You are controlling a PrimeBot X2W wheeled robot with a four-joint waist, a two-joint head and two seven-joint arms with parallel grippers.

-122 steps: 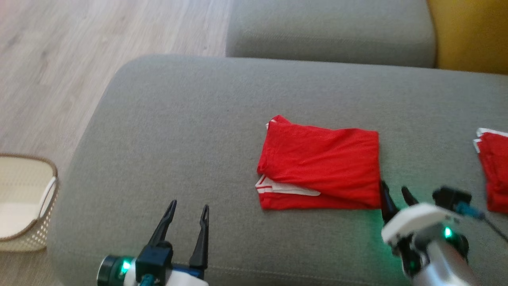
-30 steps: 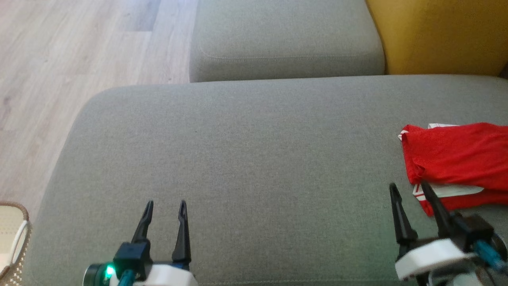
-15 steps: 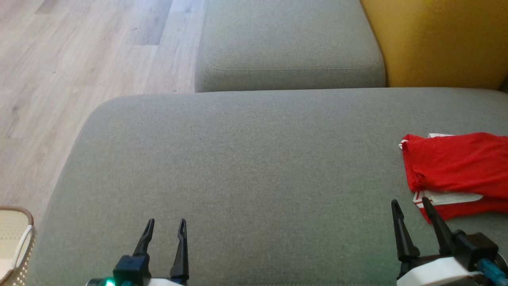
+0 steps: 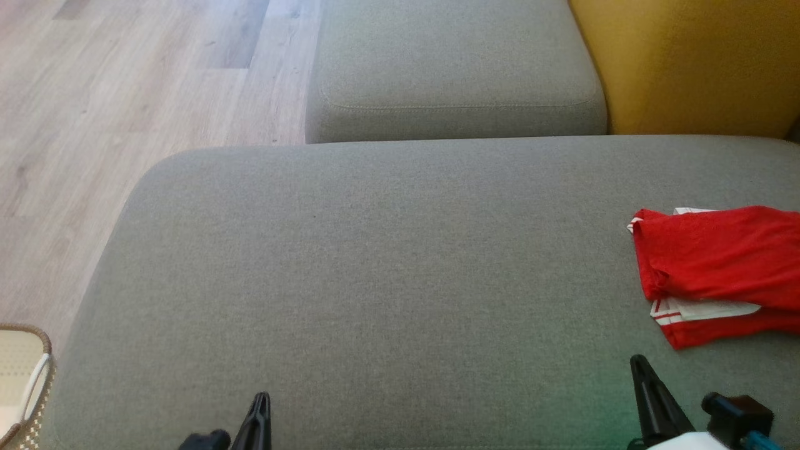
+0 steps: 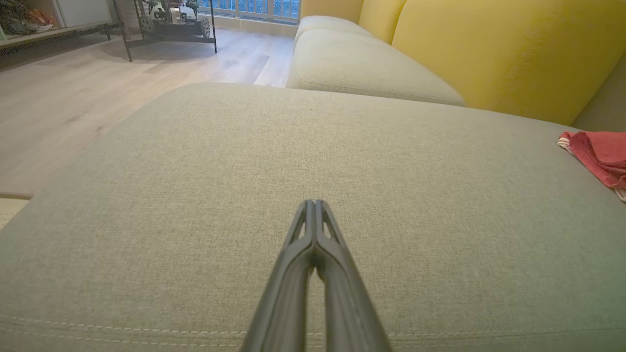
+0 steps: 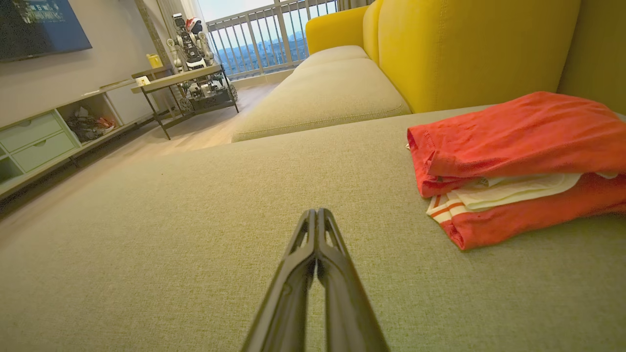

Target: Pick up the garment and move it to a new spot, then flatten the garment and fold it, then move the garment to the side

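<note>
Left jaws low at the bottom edge of the head view, left of centre, with dark fingers (image 4: 259, 417) pointing up the view across the grey sofa cushion (image 4: 375, 269). Shut tight in the left wrist view, fingers (image 5: 289, 278) meeting at the tips with nothing between them. Aimed almost level along the fabric, near the cushion's front seam. Cannot tell whether touching the cushion or just above it.

Right jaws low at the bottom right of the head view, one dark finger (image 4: 650, 400) slanting up and slightly left. Likewise pressed together and empty in the right wrist view, fingers (image 6: 292, 288) joined at the tips and lying close along the cushion.

Red garment (image 4: 719, 262) folded on the right end of the same cushion, cut off by the view's right edge, with white striped trim showing between the layers. Ahead and to the right of the right jaws, near but apart. Well apart from the left jaws.

Beyond: a second grey cushion (image 4: 450, 62), a yellow backrest (image 4: 687, 62), a wooden floor (image 4: 125, 94). At the lower left, the rim of a wicker basket (image 4: 39, 334).
</note>
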